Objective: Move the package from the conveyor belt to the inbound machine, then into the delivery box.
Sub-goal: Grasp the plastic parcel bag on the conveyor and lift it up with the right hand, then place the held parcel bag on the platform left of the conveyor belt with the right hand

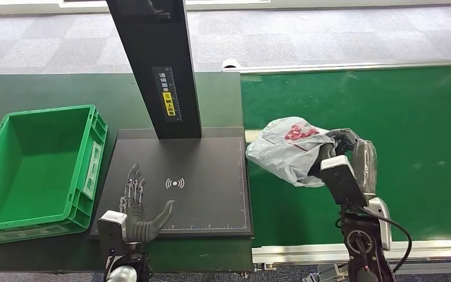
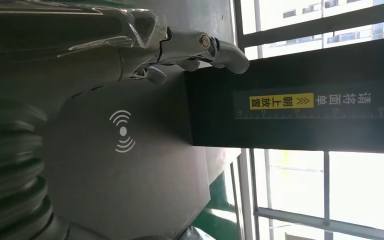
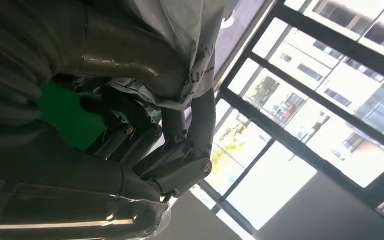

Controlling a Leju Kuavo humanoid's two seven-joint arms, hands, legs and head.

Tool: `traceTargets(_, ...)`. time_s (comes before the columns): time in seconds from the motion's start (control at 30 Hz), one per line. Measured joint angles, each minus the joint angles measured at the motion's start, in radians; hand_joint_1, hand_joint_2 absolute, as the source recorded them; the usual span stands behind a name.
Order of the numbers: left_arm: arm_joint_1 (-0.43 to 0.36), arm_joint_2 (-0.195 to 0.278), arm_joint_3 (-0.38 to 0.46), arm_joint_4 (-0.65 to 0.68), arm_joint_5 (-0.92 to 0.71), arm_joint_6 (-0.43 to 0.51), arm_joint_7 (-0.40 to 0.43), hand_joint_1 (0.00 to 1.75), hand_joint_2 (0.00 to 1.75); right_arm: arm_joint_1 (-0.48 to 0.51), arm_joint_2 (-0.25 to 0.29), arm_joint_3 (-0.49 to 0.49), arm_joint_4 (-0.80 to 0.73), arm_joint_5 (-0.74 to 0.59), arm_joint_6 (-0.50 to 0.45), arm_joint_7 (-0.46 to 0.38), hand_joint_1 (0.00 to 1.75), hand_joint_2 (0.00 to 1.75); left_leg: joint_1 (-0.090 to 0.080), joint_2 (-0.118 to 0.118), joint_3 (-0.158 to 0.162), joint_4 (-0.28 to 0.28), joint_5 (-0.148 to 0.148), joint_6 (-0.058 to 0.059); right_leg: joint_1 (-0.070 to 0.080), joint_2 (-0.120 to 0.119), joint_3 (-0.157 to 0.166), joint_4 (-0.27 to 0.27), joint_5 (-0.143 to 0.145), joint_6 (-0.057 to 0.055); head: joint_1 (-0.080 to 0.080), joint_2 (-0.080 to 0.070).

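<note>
A grey plastic package point(image 1: 288, 148) with a red print is held by my right hand point(image 1: 339, 150) above the left edge of the green conveyor belt point(image 1: 387, 117), just right of the black inbound machine plate point(image 1: 211, 170). In the right wrist view the dark fingers point(image 3: 145, 145) curl around the grey bag point(image 3: 180, 45). My left hand point(image 1: 138, 205) hovers above the plate's front left part, fingers spread, holding nothing; its fingers point(image 2: 200, 47) show in the left wrist view near the machine's wireless mark point(image 2: 122, 131).
An empty green delivery box point(image 1: 35, 167) stands left of the machine. The machine's black post point(image 1: 158, 64) rises from the plate's back, carrying a yellow label point(image 2: 280, 101). A metal rail point(image 1: 329, 249) runs along the belt's front edge.
</note>
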Motion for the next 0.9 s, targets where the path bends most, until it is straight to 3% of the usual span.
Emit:
traceTargets(0.23, -0.038, -0.004, -0.016, 0.006, 0.0, -0.011, 0.0, 0.0, 1.75, -0.116, 0.081, 0.152, 0.133, -0.07, 0.098, 0.008, 1.75, 1.75, 0.0, 0.0, 0.0, 0.0, 0.0, 0.0, 0.0, 0.0, 0.0, 0.0, 0.0, 0.0, 0.0, 0.0)
traceTargets(0.53, -0.072, -0.008, -0.038, 0.031, 0.006, -0.014, 0.009, 0.0, 1.75, -0.153, 0.173, 0.303, 0.349, -0.103, 0.132, 0.006, 1.75, 1.75, 0.0, 0.0, -0.001, 0.0, 0.0, 0.0, 0.0, 0.0, -0.001, 0.001, 0.0, 0.0, 0.0, 0.0)
traceTargets(0.9, -0.105, -0.014, -0.038, 0.051, 0.009, -0.007, 0.031, 0.0, 1.75, -0.175, 0.224, 0.38, 0.456, -0.13, 0.135, 0.007, 1.75, 1.75, 0.0, 0.0, -0.001, 0.0, 0.0, 0.0, 0.0, 0.0, -0.001, 0.001, 0.0, 0.0, 0.0, 0.0)
